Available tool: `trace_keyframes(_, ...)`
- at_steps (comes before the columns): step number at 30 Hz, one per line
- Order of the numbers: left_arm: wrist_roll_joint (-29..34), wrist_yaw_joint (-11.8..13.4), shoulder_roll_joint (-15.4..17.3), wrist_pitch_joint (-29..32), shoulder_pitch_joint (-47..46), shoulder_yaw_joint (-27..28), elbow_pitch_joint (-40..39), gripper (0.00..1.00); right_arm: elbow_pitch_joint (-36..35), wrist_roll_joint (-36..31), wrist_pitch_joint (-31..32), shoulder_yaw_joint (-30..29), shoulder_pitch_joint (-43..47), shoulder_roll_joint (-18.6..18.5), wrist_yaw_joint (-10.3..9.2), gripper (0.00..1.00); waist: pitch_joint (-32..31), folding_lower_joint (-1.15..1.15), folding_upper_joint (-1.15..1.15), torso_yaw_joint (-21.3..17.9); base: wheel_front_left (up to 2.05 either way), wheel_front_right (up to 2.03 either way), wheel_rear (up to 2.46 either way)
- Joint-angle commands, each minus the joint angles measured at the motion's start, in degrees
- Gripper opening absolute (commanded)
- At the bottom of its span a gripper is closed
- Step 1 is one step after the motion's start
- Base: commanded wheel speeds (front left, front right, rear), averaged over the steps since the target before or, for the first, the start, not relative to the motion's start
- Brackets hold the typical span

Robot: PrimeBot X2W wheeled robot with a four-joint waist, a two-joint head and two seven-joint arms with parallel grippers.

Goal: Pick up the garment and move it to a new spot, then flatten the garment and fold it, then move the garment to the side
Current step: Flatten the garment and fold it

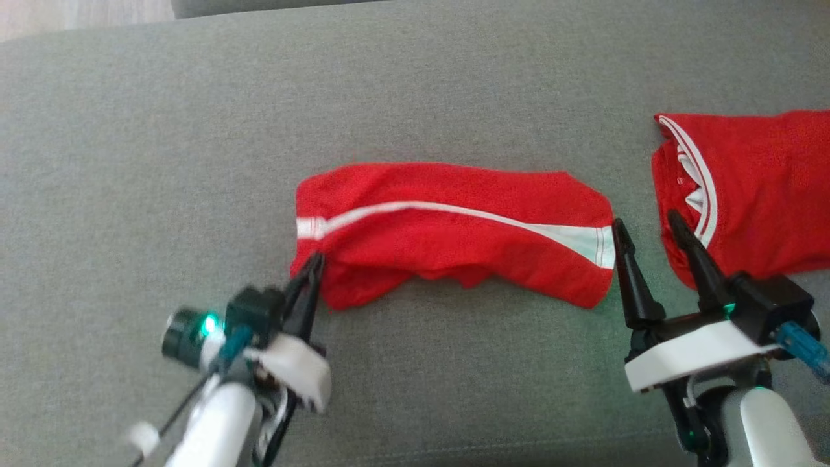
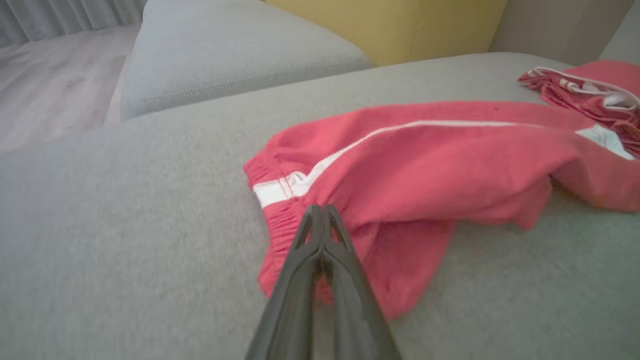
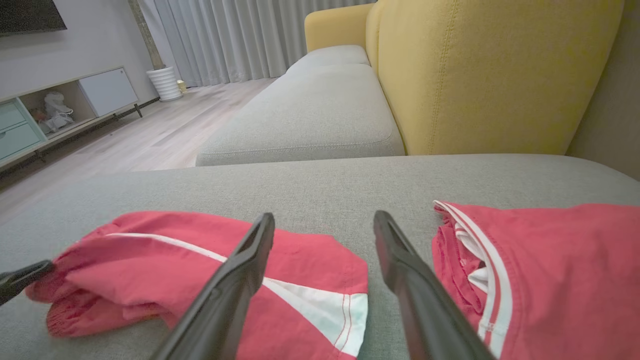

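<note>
Shorts (image 1: pixel 454 227) lie folded lengthwise, near the jersey (image 1: pixel 752 188). Left gripper (image 1: pixel 316 263) is pinched tight on their end farthest from the jersey; right gripper (image 1: pixel 645 220) gapes empty beside the jersey. Further folding and moving aside likely remain.

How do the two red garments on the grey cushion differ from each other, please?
The shorts lie whole in the head view; the shirt, to their right, is cut off by the picture's edge. The shorts bear one long white stripe; the shirt has white striped trim at its neck. The left gripper is shut on the shorts' waistband; nothing holds the shirt. Both are red and rest on the grey cushion.
</note>
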Motion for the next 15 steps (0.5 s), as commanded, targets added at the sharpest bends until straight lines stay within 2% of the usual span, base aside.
trace_keyframes(1,-0.54,0.5,1.22,-0.84,1.0,1.92,-2.17,0.0,-1.73,0.41,-0.22,0.77,-0.88,0.09,0.37,1.0,-0.19,0.0,0.0,0.21,0.0,0.0,0.0)
trace_keyframes(10,-4.15,1.89,0.18,0.63,9.48,1.99,-5.99,0.0,-1.13,0.74,0.25,-0.77,-0.55,0.03,0.37,1.0,-0.69,0.0,0.0,1.02,0.0,0.0,0.0)
trace_keyframes(11,-4.25,1.94,0.16,0.69,9.54,1.94,-5.89,0.06,-1.09,0.75,0.28,-0.83,-0.56,0.03,0.37,1.0,-0.69,0.0,0.0,1.06,0.0,0.0,0.0)
trace_keyframes(12,-4.5,1.91,0.07,0.74,9.6,1.94,-5.71,0.36,-1.06,0.75,0.32,-0.83,-0.6,0.03,0.37,1.0,-0.7,0.0,0.0,1.03,0.0,0.0,0.0)
trace_keyframes(13,-4.84,1.94,-0.07,0.81,9.69,2.0,-5.52,0.8,-1.0,0.69,0.42,-0.88,-0.63,0.04,0.37,1.0,-0.75,0.0,0.0,0.97,0.0,0.0,0.0)
trace_keyframes(14,-5.08,2.08,-0.21,0.67,9.76,2.09,-5.5,1.0,-0.93,0.64,0.59,-0.94,-0.65,0.04,0.37,1.0,-0.82,0.0,0.0,0.91,0.0,0.0,0.0)
trace_keyframes(15,-5.34,2.23,-0.36,0.41,9.88,2.22,-5.58,1.0,-1.02,0.41,0.49,-0.96,-0.74,-0.02,0.37,1.0,-0.94,0.0,0.0,0.84,0.0,0.0,0.0)
